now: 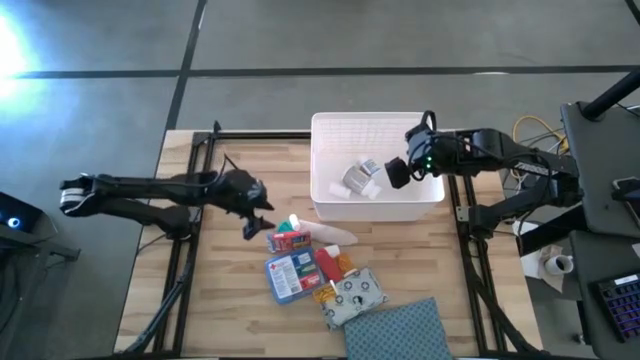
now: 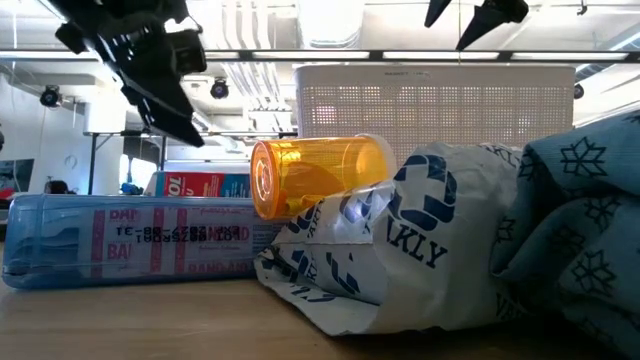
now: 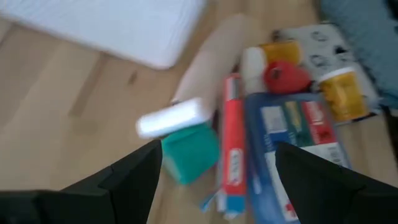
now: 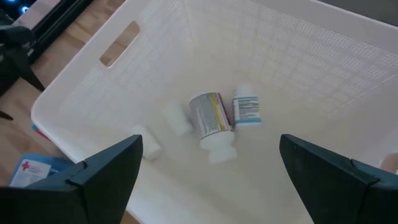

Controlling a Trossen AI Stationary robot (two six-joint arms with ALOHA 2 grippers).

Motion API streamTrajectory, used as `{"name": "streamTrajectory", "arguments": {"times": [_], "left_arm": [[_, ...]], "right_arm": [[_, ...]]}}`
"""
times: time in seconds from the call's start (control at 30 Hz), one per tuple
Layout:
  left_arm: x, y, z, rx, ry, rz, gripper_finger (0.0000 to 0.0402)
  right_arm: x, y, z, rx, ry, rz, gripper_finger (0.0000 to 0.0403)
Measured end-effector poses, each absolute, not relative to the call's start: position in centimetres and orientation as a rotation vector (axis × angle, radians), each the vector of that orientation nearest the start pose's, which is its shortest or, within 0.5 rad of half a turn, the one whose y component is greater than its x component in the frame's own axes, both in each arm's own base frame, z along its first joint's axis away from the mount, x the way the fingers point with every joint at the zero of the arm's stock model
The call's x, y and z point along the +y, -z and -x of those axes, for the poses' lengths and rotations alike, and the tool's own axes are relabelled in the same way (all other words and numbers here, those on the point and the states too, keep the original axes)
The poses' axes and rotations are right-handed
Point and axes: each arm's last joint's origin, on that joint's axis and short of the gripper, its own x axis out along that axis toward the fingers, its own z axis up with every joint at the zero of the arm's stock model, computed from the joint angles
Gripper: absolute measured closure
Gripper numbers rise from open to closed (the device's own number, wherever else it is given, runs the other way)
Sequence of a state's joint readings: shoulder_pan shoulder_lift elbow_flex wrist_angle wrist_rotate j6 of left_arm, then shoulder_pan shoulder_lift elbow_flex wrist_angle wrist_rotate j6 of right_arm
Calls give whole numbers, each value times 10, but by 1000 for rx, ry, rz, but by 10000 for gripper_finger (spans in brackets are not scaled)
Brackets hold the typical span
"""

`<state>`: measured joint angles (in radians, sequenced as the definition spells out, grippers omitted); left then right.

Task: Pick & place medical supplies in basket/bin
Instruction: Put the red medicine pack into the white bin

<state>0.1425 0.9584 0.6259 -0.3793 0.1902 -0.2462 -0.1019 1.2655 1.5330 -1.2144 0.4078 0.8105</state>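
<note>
The white rectangular plastic bin with perforated walls and slot handles stands on the far middle of the wooden bench. Inside it lie two white pill bottles on their sides, one with a grey-and-yellow label and a smaller one with a blue-and-white label, touching each other near the bin's middle; two small white items lie beside them toward the slot-handle wall.

The right tool hangs over the bin's right half, its fingers spread wide and holding nothing.

The left tool hovers over the bench just left of the bin's near corner, fingers apart and empty, right beside the remaining supplies. These lie in a cluster in front of the bin: a white-capped green bottle, a red flat pack, a blue-and-red flat packet, an orange translucent pill bottle on its side resting on a white patterned pouch, and a white-capped red bottle. A blue-grey dotted cloth sits at the near edge, touching the pouch.
</note>
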Motion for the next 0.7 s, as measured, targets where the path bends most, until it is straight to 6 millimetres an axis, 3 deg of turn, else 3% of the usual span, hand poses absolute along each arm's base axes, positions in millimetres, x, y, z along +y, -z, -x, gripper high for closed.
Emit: {"name": "streamTrajectory", "arguments": {"times": [0.23, 0.7], "left_arm": [[13, -211, -201, 789, -81, 298, 110], [-8, -173, -234, 923, 11, 236, 110]], "right_arm": [[-32, -401, -214, 684, 824, -615, 35], [-32, -400, -214, 677, 840, -642, 35]]}}
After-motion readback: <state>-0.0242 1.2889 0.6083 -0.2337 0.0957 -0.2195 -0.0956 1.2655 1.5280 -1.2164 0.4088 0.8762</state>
